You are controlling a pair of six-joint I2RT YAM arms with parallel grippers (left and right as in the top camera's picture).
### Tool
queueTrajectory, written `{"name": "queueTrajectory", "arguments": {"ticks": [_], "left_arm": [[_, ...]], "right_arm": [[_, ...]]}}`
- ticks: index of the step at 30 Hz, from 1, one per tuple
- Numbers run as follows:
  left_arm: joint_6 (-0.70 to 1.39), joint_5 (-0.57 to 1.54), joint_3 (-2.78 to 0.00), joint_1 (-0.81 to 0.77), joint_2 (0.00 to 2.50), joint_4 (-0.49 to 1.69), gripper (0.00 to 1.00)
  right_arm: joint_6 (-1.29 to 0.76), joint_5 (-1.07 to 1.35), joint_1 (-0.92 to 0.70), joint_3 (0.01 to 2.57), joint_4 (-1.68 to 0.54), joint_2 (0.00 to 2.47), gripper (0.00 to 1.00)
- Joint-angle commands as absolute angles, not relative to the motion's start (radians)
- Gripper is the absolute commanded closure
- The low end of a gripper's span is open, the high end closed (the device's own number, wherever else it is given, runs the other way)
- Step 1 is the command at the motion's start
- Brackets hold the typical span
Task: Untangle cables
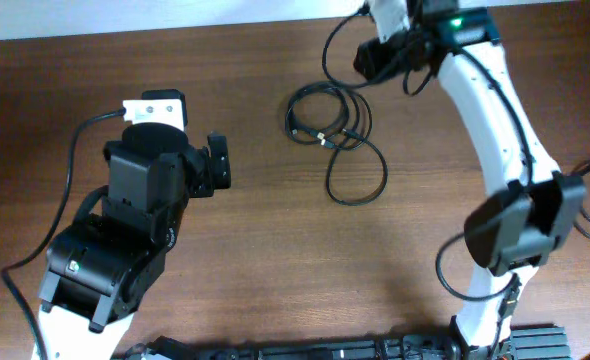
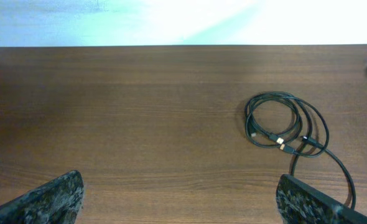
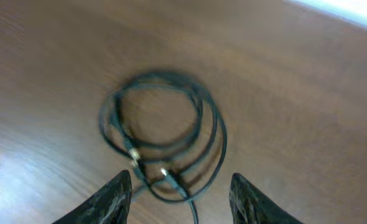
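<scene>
The cables are thin black cords with small pale plugs, lying coiled in overlapping loops on the brown table, with one larger loop trailing toward the front. They also show in the left wrist view and, blurred, in the right wrist view. My right gripper is open and hovers above the coil, at the far edge in the overhead view, holding nothing. My left gripper is open and empty, left of the cables and apart from them.
The wooden table ends at a pale wall along the far edge. The right arm's white links arch over the right side. Thick black robot wires hang by the left arm. A dark rail lies at the front edge.
</scene>
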State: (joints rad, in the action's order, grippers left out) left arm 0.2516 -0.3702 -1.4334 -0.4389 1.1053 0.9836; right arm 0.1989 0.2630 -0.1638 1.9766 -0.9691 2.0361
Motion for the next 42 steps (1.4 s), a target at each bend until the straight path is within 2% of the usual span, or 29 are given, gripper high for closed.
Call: {"name": "queueTrajectory", "arguments": {"ticks": [1,4,10,15,19,21,22,26,27,33,42], "left_arm": [[0.261,-0.362,-1.439,-0.434,1.106,0.982,0.01],[0.261,-0.362,-1.439,-0.434,1.106,0.982,0.01],[0.261,-0.362,-1.439,-0.434,1.106,0.982,0.01],[0.261,-0.362,-1.439,-0.434,1.106,0.982,0.01],[0.261,-0.362,-1.439,-0.434,1.106,0.982,0.01],[0.261,-0.362,-1.439,-0.434,1.106,0.982,0.01],[0.261,-0.362,-1.439,-0.434,1.106,0.982,0.01],[0.261,-0.362,-1.439,-0.434,1.106,0.982,0.01],[0.261,-0.362,-1.439,-0.434,1.106,0.982,0.01],[0.261,-0.362,-1.439,-0.434,1.106,0.982,0.01],[0.261,-0.362,-1.439,-0.434,1.106,0.982,0.01]], "right_arm": [[0.182,0.225,-0.15,1.859,-0.906,2.084,0.45],[0.141,0.23,-0.139,1.747,-0.798,2.099,0.36],[0.073,0.269,-0.128,1.569,-0.573,2.132,0.27],[0.065,0.34,-0.128,1.474,-0.428,2.16,0.26],[0.065,0.34,-0.128,1.458,-0.4,2.183,0.27],[0.065,0.34,-0.128,1.458,-0.393,2.199,0.32],[0.061,0.341,-0.128,1.458,-0.389,2.206,0.39],[0.043,0.341,-0.128,1.459,-0.378,2.214,0.82],[0.043,0.34,-0.128,1.459,-0.371,2.214,0.85],[0.043,0.341,-0.111,1.464,-0.348,2.211,0.96],[0.039,0.445,-0.075,1.581,-0.465,2.148,0.96]]}}
